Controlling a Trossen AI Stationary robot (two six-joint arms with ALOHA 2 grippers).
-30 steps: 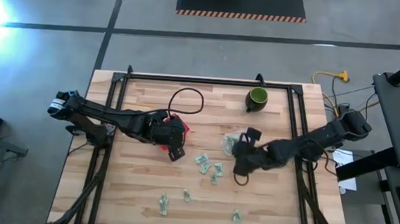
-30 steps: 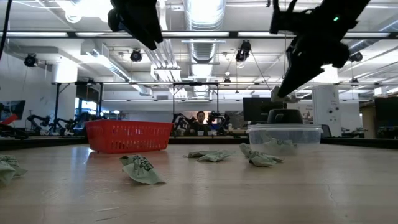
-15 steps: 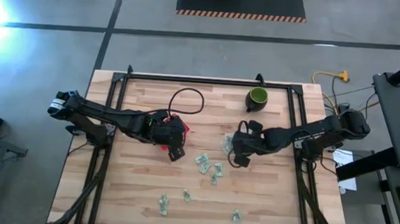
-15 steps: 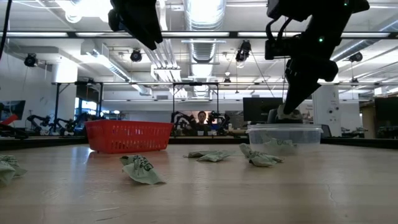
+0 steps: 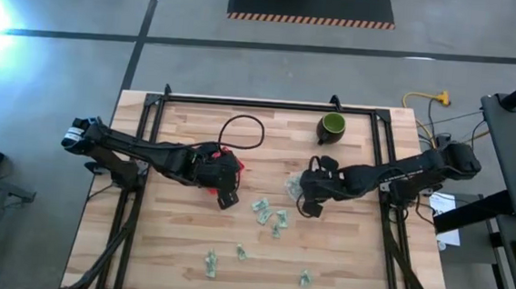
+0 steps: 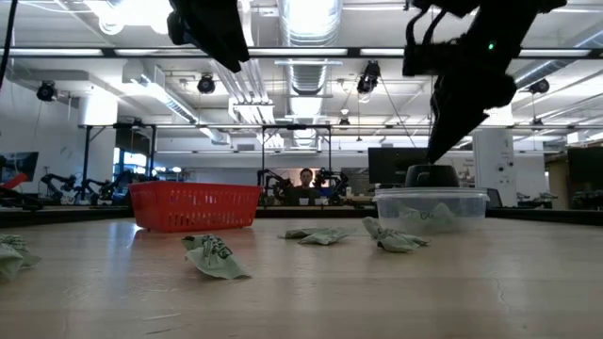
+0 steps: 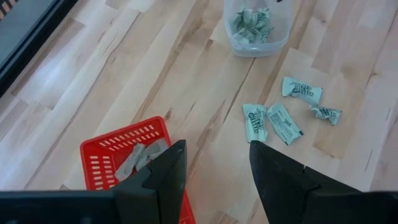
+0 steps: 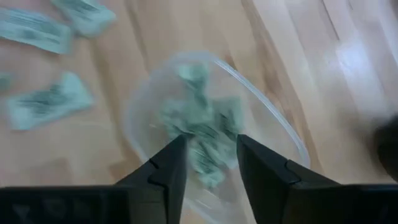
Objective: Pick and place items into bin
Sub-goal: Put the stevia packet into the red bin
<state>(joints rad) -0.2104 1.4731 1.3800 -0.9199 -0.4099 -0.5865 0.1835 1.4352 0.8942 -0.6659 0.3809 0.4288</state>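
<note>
Loose wrapped items (image 5: 269,215) lie scattered at lower centre of the desk (image 5: 178,248). Above the clear bin (image 8: 211,130) at centre right, the right hand (image 8: 208,165) hangs spread and empty, apparently mid-drop. Next it likely must fetch another; the left hand (image 7: 214,171), spread, waits over the red basket (image 7: 121,155).

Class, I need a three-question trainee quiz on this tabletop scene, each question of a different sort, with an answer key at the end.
1. True or false: the red basket already holds wrapped pieces.
2. Multiple choice: the right gripper hangs over (A) the green cup, (B) the clear tub, (C) the red basket.
3. Fill in: in the left wrist view, the loose wrapped pieces lie on the bare ____ beside the tub.

Key
1. True: a few pale pieces lie inside it.
2. B: its open fingers frame the tub, which has pieces in it.
3. table.
</note>
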